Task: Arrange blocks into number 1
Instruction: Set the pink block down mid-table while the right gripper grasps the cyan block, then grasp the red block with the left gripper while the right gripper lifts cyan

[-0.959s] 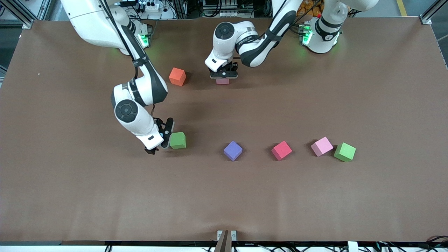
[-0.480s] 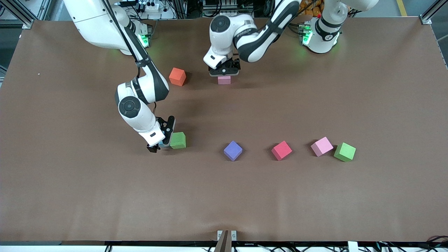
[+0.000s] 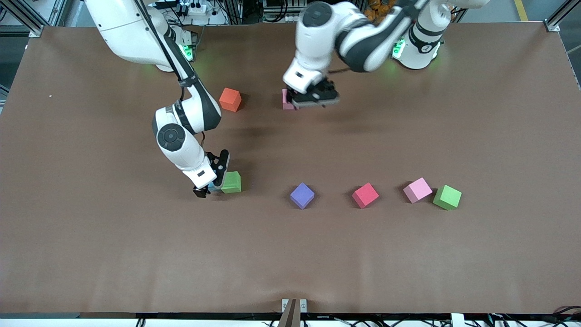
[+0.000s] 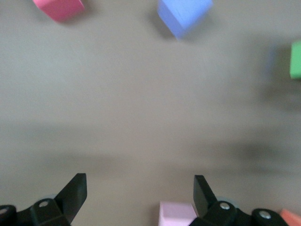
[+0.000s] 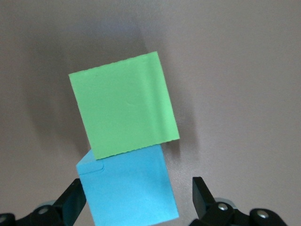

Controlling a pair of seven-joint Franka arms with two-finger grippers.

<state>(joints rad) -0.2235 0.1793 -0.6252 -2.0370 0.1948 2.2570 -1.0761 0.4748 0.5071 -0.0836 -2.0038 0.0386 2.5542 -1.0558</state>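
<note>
The left gripper hangs over the brown table with its black fingers spread wide and nothing between them, just beside a pink cube that sits flat on the cloth-like surface, partly hidden under it; the left wrist view shows that cube's pale top near one fingertip. Near it, toward the right arm's end, rests an orange cube. The right gripper is low at the table, its jaws open around a light blue cube, whose matte foam face touches a green cube with a faintly ridged edge. In a loose row toward the left arm's end lie a purple cube, a red cube, a second pink cube and a second green cube, the last two almost touching.
</note>
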